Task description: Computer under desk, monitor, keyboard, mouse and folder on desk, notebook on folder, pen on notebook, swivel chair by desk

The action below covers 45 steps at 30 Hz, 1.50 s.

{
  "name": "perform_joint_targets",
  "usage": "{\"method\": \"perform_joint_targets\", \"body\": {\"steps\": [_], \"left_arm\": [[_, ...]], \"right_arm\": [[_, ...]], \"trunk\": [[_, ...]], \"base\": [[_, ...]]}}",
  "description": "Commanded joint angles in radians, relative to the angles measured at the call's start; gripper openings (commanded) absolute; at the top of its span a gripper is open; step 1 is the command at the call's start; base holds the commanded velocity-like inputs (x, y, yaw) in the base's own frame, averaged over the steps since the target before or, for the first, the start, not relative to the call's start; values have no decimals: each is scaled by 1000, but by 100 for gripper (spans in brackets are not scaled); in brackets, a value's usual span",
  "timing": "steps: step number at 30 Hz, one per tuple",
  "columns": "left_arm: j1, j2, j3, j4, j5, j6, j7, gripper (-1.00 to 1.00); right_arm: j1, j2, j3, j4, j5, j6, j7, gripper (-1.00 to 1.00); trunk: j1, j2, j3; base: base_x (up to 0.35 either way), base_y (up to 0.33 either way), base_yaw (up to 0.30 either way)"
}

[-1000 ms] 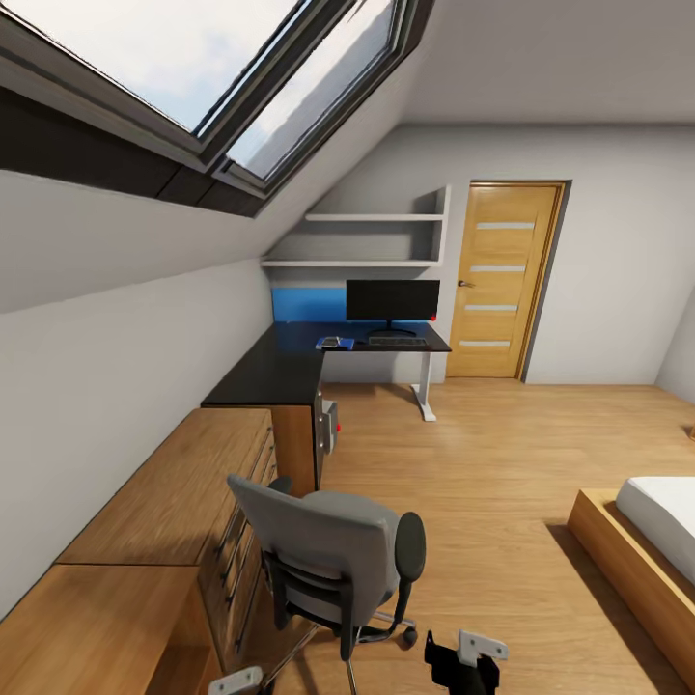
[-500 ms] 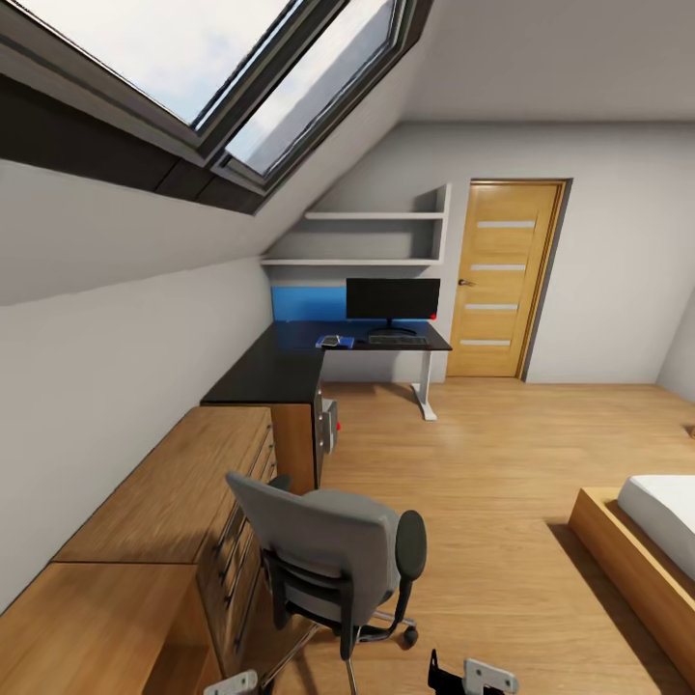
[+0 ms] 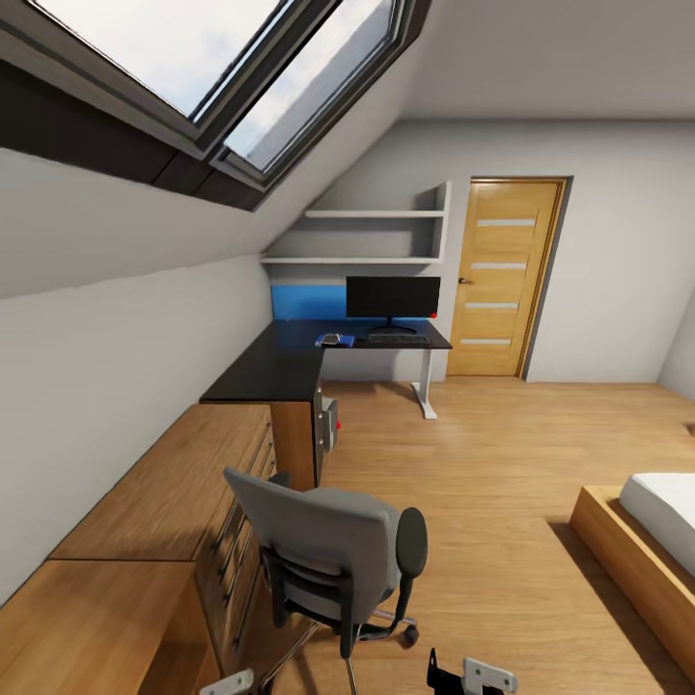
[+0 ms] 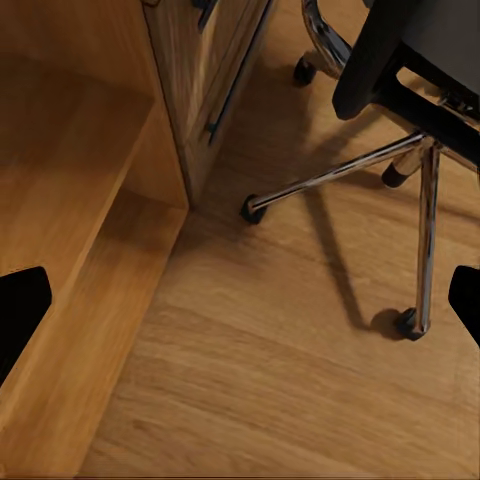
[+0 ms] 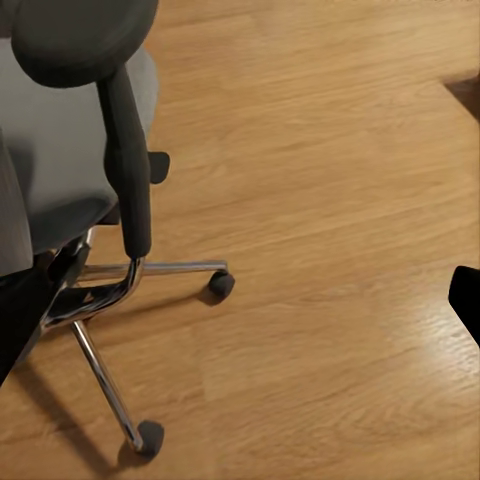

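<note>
Both hands have sunk lower in view; left hand [image 4: 240, 300] spread wide, empty; right hand's [image 3: 465, 673] opening unclear; swivel chair [image 3: 333, 560] unmoved.

Little of the robot's body shows. In the head view, at the six o'clock edge of the picture, the right gripper [image 3: 466, 673] appears as a matte black block carrying a pale grey plate with small dark screw holes; toward seven o'clock the left gripper [image 3: 229, 683] shows as a light grey metal piece with a similar dark hole. In both wrist views the fingertips [image 4: 20, 310] are plain flat black shapes without markings.
</note>
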<state>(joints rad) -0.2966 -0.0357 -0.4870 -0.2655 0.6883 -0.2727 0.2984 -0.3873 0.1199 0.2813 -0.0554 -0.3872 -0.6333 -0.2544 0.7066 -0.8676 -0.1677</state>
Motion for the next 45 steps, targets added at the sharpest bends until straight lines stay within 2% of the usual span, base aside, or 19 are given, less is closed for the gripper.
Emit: {"method": "perform_joint_targets", "body": {"steps": [1,45], "left_arm": [[-1,0,-9,3,7,-4,6,100],[-1,2,-5,17,10,-11,8,100]], "right_arm": [[-1,0,9,0,-4,-2,-6,100],[-1,1,13,2,-2,0,-6,100]], "trunk": [[4,-8,-5],[173,-316,-147]], "base": [[0,0,0],[0,0,5]]}}
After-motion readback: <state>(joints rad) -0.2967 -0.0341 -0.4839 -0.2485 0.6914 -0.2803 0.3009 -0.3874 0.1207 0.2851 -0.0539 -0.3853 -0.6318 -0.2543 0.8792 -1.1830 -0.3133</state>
